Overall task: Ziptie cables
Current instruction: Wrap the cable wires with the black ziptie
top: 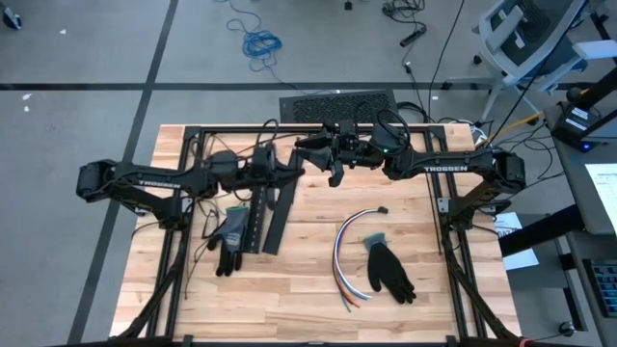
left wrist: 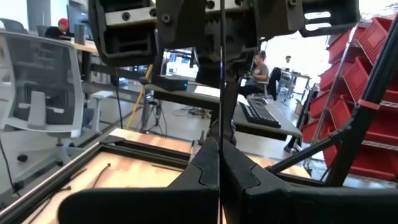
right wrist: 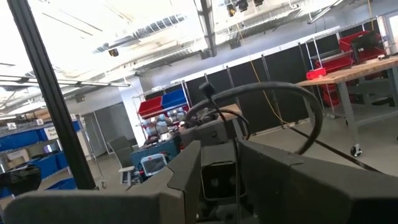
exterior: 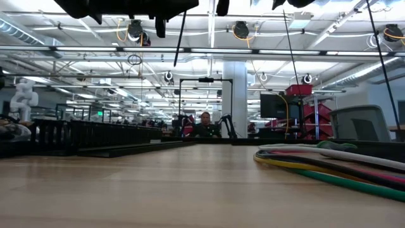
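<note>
The cables point(top: 349, 246) lie as a curved loose bundle on the table right of centre, also seen in the low view point(exterior: 329, 161). No gripper touches them. High above the table's far middle, my two grippers face each other. My left gripper point(left wrist: 220, 149) is shut on a thin black zip tie point(left wrist: 221, 93), which hangs down in the low view point(exterior: 180, 38). My right gripper point(right wrist: 219, 168) stands just right of it point(top: 326, 152), its fingers a little apart. Whether it touches the tie, I cannot tell. My left gripper pinches the zip tie between its two fingers, the strand point(left wrist: 221, 134) running along the seam between them. The fingers come level from the table's left. The tie stands upright, rising above the fingers, and its lower end point(exterior: 176, 62) hangs free, clear of the table.
A black slotted strip, a plain black strip and a black glove point(top: 231, 241) lie left of centre. A second black glove point(top: 390, 270) lies beside the cables. A black frame rail point(top: 289, 128) runs along the far edge. A person point(exterior: 204, 123) sits beyond it.
</note>
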Robot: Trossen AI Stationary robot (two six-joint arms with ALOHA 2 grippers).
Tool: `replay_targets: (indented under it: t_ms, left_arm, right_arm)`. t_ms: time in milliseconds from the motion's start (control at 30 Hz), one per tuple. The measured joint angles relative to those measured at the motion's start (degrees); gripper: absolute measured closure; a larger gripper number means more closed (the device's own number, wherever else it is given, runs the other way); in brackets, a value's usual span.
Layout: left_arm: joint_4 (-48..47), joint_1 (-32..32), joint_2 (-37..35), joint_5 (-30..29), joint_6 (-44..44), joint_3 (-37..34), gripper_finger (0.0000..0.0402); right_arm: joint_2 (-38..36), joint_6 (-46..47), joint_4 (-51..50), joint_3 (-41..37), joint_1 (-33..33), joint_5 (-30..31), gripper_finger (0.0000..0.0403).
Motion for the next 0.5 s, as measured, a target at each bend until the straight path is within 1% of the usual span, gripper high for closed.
replay_targets:
  t_ms: [500]
  left_arm:
    - [0.0, 0.2, 0.2, -1.0, 0.0, 0.0, 0.0402]
  right_arm:
    - [0.0, -0.8, 0.1, 0.0, 0.0, 0.0, 0.0307]
